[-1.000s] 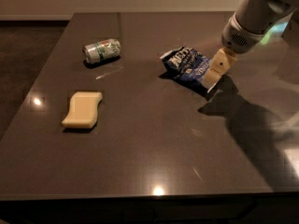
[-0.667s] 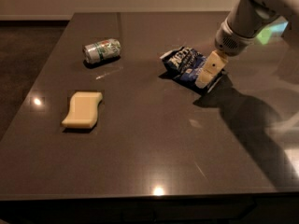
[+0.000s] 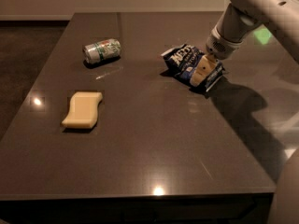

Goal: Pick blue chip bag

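Note:
The blue chip bag (image 3: 183, 59) lies crumpled on the dark table (image 3: 149, 143), right of centre toward the back. It is navy foil with white lettering and white edges. My gripper (image 3: 204, 72) comes in from the upper right and sits on the bag's right end, low over the table and covering that part of the bag. The white arm (image 3: 243, 17) rises from it toward the top right corner.
A green-and-silver can (image 3: 102, 50) lies on its side at the back left. A pale yellow sponge (image 3: 83, 109) lies at the left middle. The table's front edge (image 3: 140, 195) runs near the bottom, and part of the robot body (image 3: 286, 195) shows at the bottom right.
My gripper has moved left and slightly down, from beside the bag's right edge to on top of its right end. The bag, can and sponge have not moved.

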Controlling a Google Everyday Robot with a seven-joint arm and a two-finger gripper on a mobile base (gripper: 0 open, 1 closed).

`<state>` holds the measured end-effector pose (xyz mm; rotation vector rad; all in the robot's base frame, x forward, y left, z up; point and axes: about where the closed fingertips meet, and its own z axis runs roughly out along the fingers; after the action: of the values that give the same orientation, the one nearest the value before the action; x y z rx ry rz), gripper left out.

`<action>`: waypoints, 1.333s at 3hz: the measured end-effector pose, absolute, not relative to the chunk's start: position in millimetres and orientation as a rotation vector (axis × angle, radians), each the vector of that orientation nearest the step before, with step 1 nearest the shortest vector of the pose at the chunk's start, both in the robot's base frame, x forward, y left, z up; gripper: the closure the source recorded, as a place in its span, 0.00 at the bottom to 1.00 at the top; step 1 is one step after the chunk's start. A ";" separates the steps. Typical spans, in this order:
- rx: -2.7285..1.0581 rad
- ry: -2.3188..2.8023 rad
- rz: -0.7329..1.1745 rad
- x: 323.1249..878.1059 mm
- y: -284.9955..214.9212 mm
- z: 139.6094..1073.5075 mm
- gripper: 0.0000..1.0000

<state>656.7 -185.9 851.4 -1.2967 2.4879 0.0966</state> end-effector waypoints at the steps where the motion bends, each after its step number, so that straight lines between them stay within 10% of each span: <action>1: -1.294 2.495 0.116 659.4 -182.8 848.9 0.47; 3: -1.364 2.378 0.132 638.6 -164.1 902.5 0.99; 4: -1.391 2.301 0.119 625.5 -156.4 937.7 1.00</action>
<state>625.5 -156.4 937.7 -1.3909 2.3012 0.1188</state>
